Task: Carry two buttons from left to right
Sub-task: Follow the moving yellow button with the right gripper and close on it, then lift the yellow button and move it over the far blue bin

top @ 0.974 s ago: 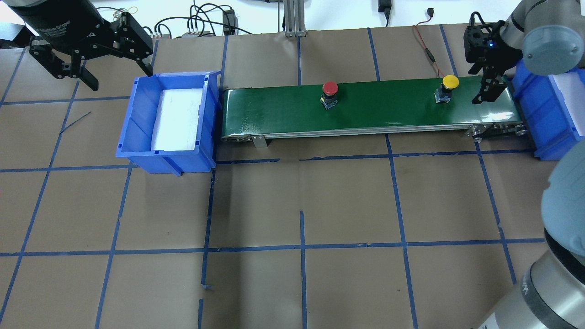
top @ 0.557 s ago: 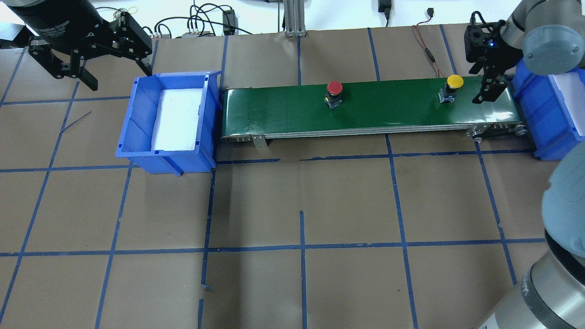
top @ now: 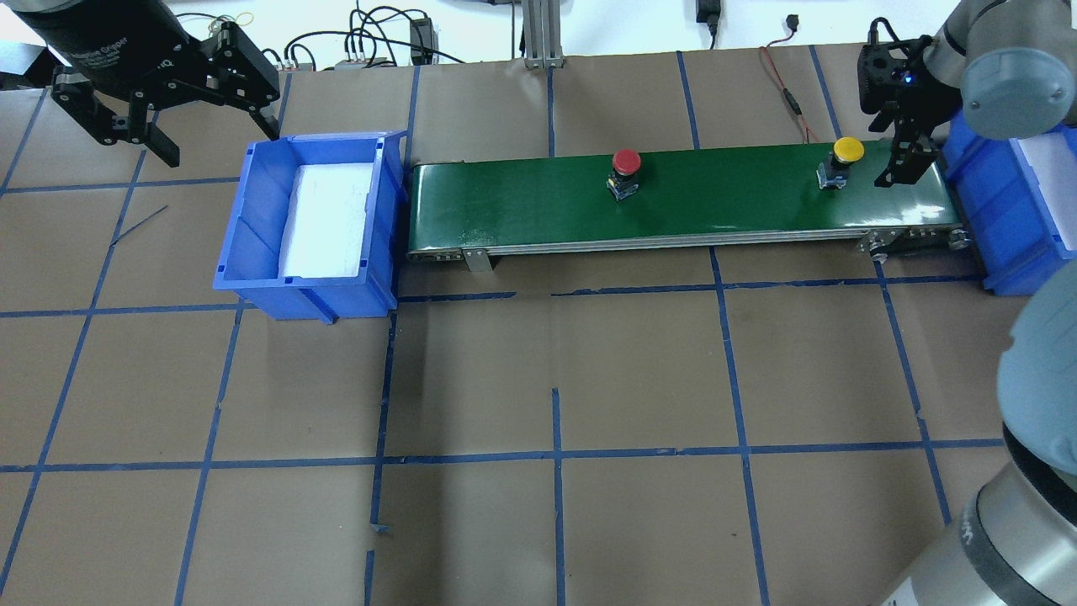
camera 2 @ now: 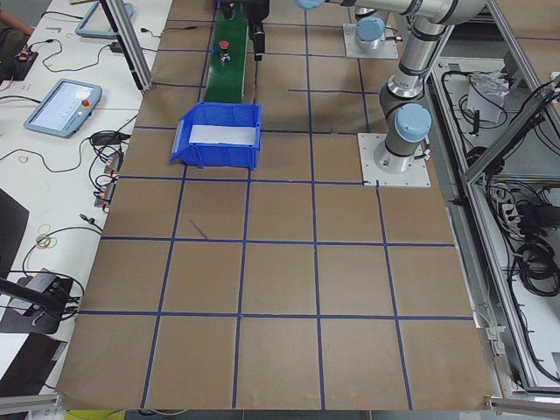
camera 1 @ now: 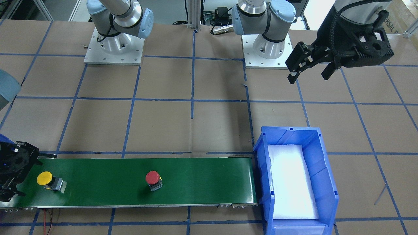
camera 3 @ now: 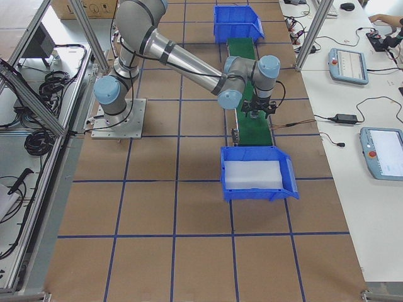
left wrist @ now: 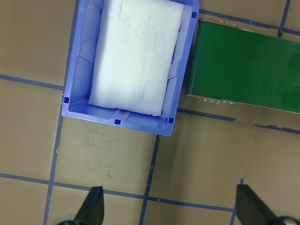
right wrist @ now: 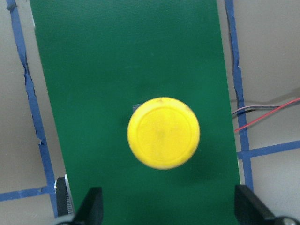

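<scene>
The yellow button [top: 846,151] stands on the green conveyor belt [top: 724,202] near its right end. In the right wrist view the yellow button [right wrist: 163,132] lies just ahead of my open right gripper [right wrist: 168,212]. My right gripper [top: 904,168] hangs over the belt's right end, a little right of that button, holding nothing. The red button [top: 626,162] stands mid-belt. My left gripper [top: 214,139] hovers open and empty behind the left blue bin [top: 252,220]. Both buttons [camera 1: 44,178] [camera 1: 152,178] also show in the front view.
The left blue bin holds a white foam pad [top: 326,219]. A second blue bin [top: 1001,220] with white foam sits against the belt's right end. Cables [top: 782,84] run along the table's far edge. Brown paper with blue tape lines covers the table [top: 555,379].
Both buttons have moved to the right along the belt; the yellow one is now close to my right gripper. Both grippers stay open and nearly still.
</scene>
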You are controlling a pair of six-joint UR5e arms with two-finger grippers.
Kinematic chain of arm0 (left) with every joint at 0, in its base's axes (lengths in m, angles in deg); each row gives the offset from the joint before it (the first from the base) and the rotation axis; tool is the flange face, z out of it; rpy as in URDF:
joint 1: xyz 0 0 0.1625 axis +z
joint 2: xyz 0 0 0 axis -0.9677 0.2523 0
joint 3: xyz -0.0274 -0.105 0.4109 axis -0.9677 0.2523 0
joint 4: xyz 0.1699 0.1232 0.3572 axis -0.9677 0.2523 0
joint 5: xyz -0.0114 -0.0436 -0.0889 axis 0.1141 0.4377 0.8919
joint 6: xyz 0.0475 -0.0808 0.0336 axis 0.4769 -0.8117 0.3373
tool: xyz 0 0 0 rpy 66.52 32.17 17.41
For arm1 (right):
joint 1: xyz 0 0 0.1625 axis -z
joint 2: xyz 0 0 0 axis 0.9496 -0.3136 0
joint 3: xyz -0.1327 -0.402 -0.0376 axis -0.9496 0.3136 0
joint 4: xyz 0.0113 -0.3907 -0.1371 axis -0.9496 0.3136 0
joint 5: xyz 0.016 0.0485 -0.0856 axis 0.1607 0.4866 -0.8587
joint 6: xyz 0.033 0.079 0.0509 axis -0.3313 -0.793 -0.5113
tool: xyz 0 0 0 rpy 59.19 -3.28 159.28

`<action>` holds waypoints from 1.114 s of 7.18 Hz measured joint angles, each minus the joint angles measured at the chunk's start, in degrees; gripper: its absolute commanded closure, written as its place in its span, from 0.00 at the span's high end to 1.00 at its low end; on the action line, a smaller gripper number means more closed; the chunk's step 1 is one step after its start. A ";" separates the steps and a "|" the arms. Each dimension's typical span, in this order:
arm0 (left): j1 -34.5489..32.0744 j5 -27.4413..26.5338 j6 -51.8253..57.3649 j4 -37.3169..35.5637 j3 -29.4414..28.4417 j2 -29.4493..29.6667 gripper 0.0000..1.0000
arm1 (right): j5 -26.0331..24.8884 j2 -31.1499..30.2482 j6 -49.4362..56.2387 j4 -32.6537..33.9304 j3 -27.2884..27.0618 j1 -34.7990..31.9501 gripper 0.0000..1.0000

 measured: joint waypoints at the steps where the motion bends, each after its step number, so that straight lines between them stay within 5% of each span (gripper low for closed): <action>1: -0.05 0.00 0.00 0.00 0.00 0.00 1.00 | -0.36 0.09 0.35 0.70 -0.05 -0.03 1.00; 8: -0.22 0.00 0.00 -0.09 0.00 0.03 1.00 | -0.10 0.34 0.35 1.38 -0.30 -0.04 1.00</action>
